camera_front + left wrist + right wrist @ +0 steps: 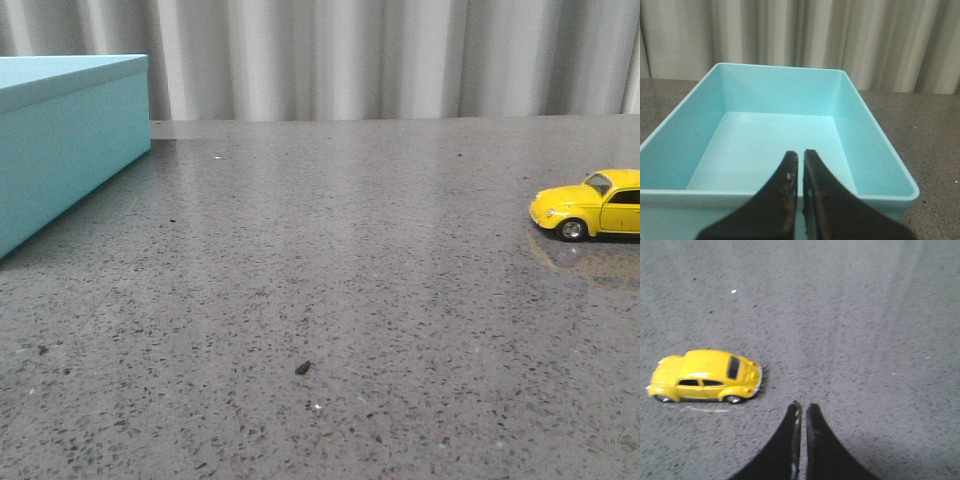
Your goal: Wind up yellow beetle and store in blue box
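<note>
The yellow beetle [592, 205] stands on its wheels on the grey table at the far right of the front view, cut by the frame edge, nose pointing left. It also shows whole in the right wrist view [705, 376]. My right gripper [802, 407] is shut and empty, above the table, apart from the car's rear end. The blue box [60, 140] stands at the far left of the front view. In the left wrist view the box [875, 130] is open and empty. My left gripper [801, 155] is shut and empty over the box's near rim.
A grey speckled table [320, 300] carries everything. A small dark crumb [302, 368] lies near the front middle. A pleated grey curtain [400, 55] closes the back. Neither arm shows in the front view.
</note>
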`<state>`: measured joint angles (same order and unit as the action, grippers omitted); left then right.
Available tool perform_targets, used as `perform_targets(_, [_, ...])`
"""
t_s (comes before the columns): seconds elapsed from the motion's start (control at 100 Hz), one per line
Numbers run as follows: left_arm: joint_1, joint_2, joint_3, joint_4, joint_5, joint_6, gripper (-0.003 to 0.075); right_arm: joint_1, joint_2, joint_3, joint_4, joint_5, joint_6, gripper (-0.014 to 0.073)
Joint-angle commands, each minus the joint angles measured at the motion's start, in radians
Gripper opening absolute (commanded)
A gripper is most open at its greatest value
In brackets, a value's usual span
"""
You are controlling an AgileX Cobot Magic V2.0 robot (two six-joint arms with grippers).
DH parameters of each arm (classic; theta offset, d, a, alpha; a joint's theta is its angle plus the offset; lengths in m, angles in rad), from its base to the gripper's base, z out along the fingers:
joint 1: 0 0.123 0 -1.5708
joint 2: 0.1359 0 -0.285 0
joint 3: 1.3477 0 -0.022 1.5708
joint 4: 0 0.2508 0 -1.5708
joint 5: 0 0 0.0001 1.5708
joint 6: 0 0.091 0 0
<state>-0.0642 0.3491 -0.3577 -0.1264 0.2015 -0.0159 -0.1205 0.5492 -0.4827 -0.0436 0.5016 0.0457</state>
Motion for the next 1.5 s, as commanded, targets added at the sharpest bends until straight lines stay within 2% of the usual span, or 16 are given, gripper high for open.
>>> perform_targets(0.0, [-0.001,0.023,-0.039,-0.008,-0.069,0.001,-0.0021,0.041,0.08,-0.11,0.005,0.011,-0.001,-0.0061])
perform_targets(0.38, [-0.001,0.023,-0.039,-0.008,-0.058,0.003,-0.0021,0.254,0.502,-0.506,0.033,0.306,0.016,-0.0061])
perform_targets(0.47, [-0.001,0.023,-0.039,-0.008,-0.058,0.003,-0.0021,0.266,0.613,-0.607,0.059,0.401,0.023,-0.0061])
perform_targets(0.65, [-0.001,0.023,-0.039,-0.008,-0.059,0.003,-0.0021,0.267,0.767,-0.742,0.085,0.48,0.023,-0.0061])
perform_targets(0.97, [-0.001,0.023,-0.039,-0.008,-0.064,0.003,-0.0021,0.267,0.903,-0.781,0.091,0.512,0.023,-0.0061])
perform_targets(1.49, [-0.001,0.023,-0.039,-0.008,-0.064,0.003,-0.0021,0.267,0.912,-0.781,0.053,0.502,0.039,-0.0061])
